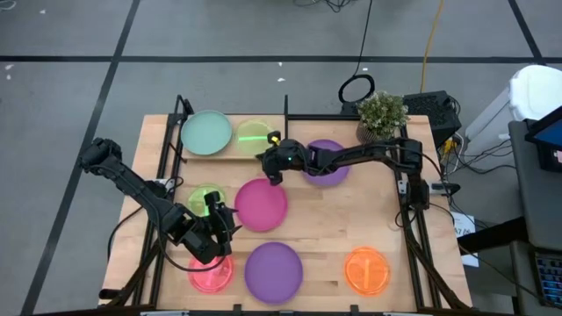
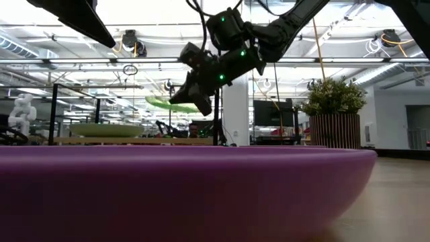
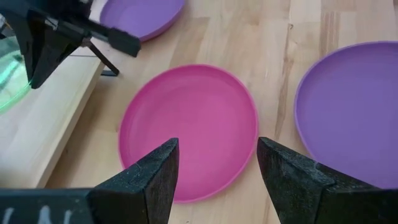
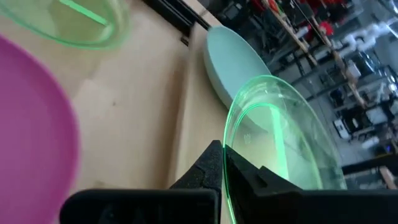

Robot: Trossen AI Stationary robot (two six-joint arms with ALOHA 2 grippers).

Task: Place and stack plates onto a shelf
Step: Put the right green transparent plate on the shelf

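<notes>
While both arms reach over the counter (image 1: 351, 224) in the high view, the right tool (image 1: 270, 151) sits at the shelf (image 1: 230, 151) edge, clenched on the rim of a clear green plate (image 1: 253, 133) that lies over the shelf beside a mint plate (image 1: 206, 132). A purple plate (image 1: 327, 163) lies under the right arm, a magenta plate (image 1: 260, 204) near the middle, and a second purple plate (image 1: 273, 271) at the near edge with an orange plate (image 1: 366, 269) to its right. The left tool (image 1: 218, 230) hovers with its fingers spread and nothing between them, between a second clear green plate (image 1: 205, 198) and a pink-red plate (image 1: 212, 275).

From the low view, the near purple plate (image 2: 188, 188) fills the foreground. Beyond it the right tool (image 2: 195, 101) hangs above the shelf (image 2: 134, 140), holding the clear green plate (image 2: 168, 103) raised and tilted, with the mint plate (image 2: 106, 130) resting on the board.

Looking from the left wrist, spread fingers (image 3: 149, 180) frame the magenta plate (image 3: 186, 130), and a purple plate (image 3: 348, 112) lies just beside it.

Seen from the right wrist, the closed fingers (image 4: 211, 168) pinch the rim of the clear green plate (image 4: 280, 137) above the shelf board (image 4: 199, 112), near the mint plate (image 4: 236, 65).
</notes>
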